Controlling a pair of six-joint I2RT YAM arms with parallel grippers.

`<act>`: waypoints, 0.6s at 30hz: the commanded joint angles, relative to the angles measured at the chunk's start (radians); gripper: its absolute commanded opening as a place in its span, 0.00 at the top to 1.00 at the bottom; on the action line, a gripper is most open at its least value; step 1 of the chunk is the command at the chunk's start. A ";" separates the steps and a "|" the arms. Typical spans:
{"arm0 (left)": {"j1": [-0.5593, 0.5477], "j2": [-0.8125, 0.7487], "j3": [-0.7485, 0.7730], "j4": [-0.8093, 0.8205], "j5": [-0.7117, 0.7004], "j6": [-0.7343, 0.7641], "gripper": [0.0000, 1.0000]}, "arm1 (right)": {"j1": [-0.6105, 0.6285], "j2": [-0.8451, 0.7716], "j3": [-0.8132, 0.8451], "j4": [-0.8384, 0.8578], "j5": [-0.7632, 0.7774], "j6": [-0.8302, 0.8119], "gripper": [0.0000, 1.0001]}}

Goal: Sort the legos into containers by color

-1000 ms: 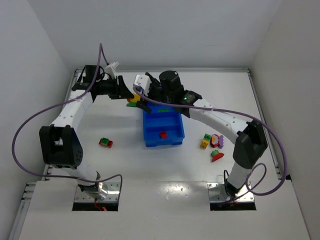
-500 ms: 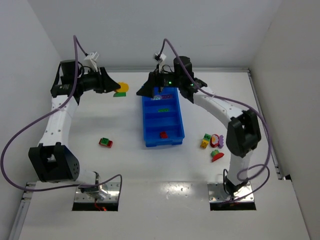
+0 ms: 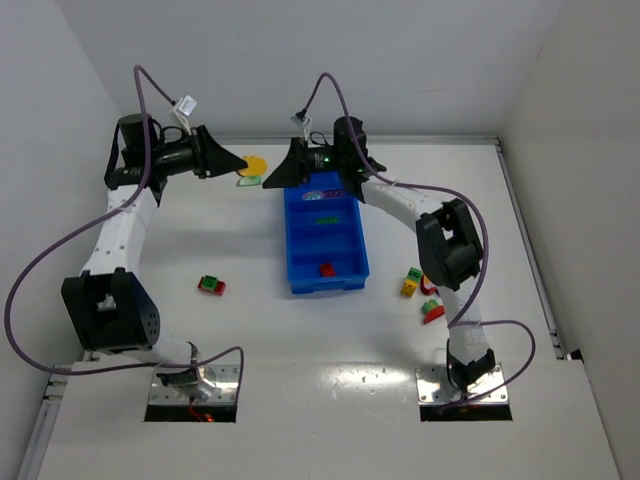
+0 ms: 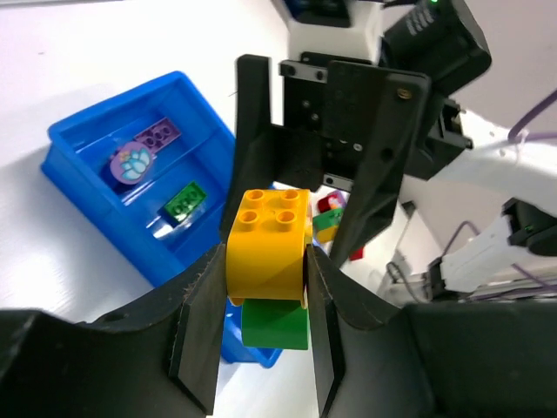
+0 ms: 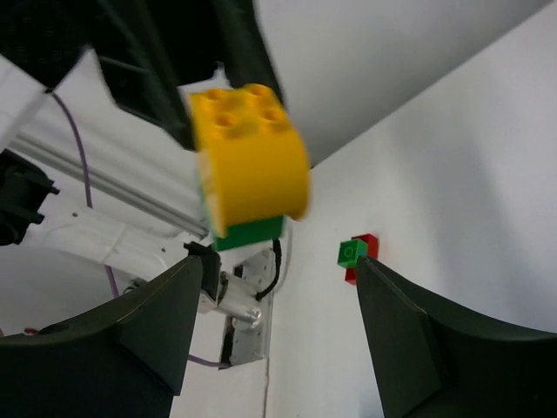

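Observation:
My left gripper is shut on a stacked piece, a yellow rounded lego on a green one, and holds it in the air left of the blue tray. In the top view the left gripper and yellow lego are just left of centre. My right gripper is open and empty, facing that piece from the tray side; in its own view the gripper frames the yellow lego. The tray holds a purple lego, a green lego and a red lego, each in its own compartment.
A red-and-green lego lies on the table left of the tray. Several legos in yellow, purple, green and red lie right of the tray by the right arm. White walls close in the back and sides.
Both grippers were close together at the tray's far left corner. They have drawn apart: the left lifted back left with the yellow-green piece, the right swung round to face it.

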 commanded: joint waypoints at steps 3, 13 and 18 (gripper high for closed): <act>0.017 0.032 -0.028 0.193 0.090 -0.152 0.94 | 0.012 -0.041 0.050 0.156 -0.049 0.040 0.30; 0.026 0.061 -0.028 0.260 0.108 -0.195 0.94 | 0.023 -0.042 0.036 0.170 -0.049 0.058 0.31; 0.026 0.061 -0.048 0.285 0.117 -0.220 0.94 | 0.023 -0.032 0.045 0.159 -0.049 0.067 0.32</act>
